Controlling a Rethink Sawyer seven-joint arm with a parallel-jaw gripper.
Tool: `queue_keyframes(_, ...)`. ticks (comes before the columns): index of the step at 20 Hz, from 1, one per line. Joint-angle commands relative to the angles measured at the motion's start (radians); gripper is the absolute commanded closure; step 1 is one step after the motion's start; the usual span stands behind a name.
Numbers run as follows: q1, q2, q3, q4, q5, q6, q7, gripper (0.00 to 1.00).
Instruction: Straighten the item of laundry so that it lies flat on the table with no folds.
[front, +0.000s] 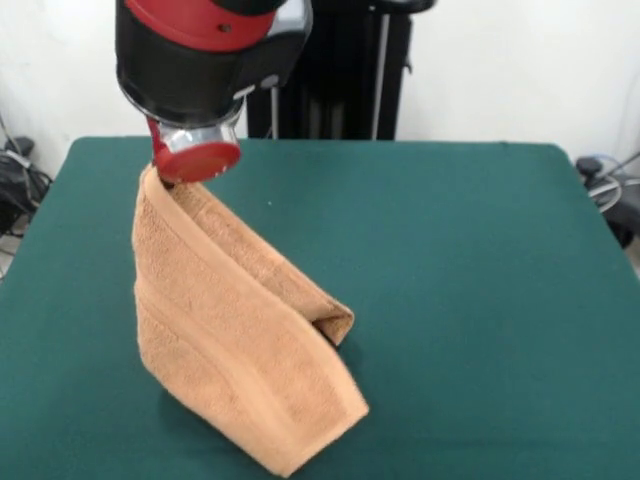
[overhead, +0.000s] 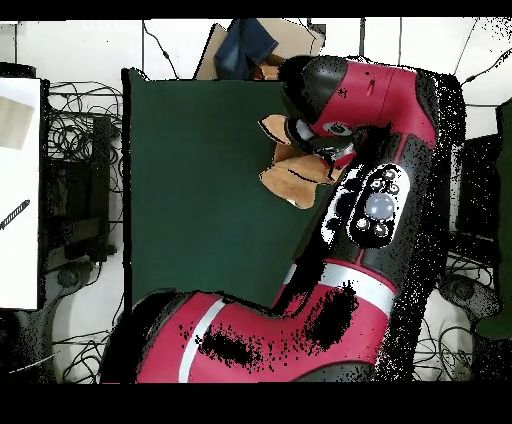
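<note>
The orange-tan terry towel (front: 235, 340) hangs from my gripper (front: 165, 178) by its top corner. It drapes down in a folded, tent-like shape, and its lower edge and corner rest on the dark green table (front: 450, 300). One woven band runs down its front face. The gripper is shut on the towel's top edge, just below the red and black arm head. In the overhead view the towel (overhead: 292, 178) shows as a small tan patch under the arm, which hides most of it. No white loop tag is visible.
The black pedestal (front: 340, 70) stands behind the table's far edge. Cables and gear lie off the table at both sides. In the overhead view an open cardboard box with dark blue cloth shows at the top edge, beyond the table.
</note>
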Motion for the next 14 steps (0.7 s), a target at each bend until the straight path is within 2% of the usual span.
queue_keyframes(1,0.026,0.019,0.100,0.229,-0.037,-0.162,-0.024,1.00)
queue_keyframes(7,0.026,0.026,0.095,0.263,-0.020,-0.187,0.009,1.00)
queue_keyframes(14,0.009,0.041,0.113,0.336,-0.022,-0.392,0.035,1.00)
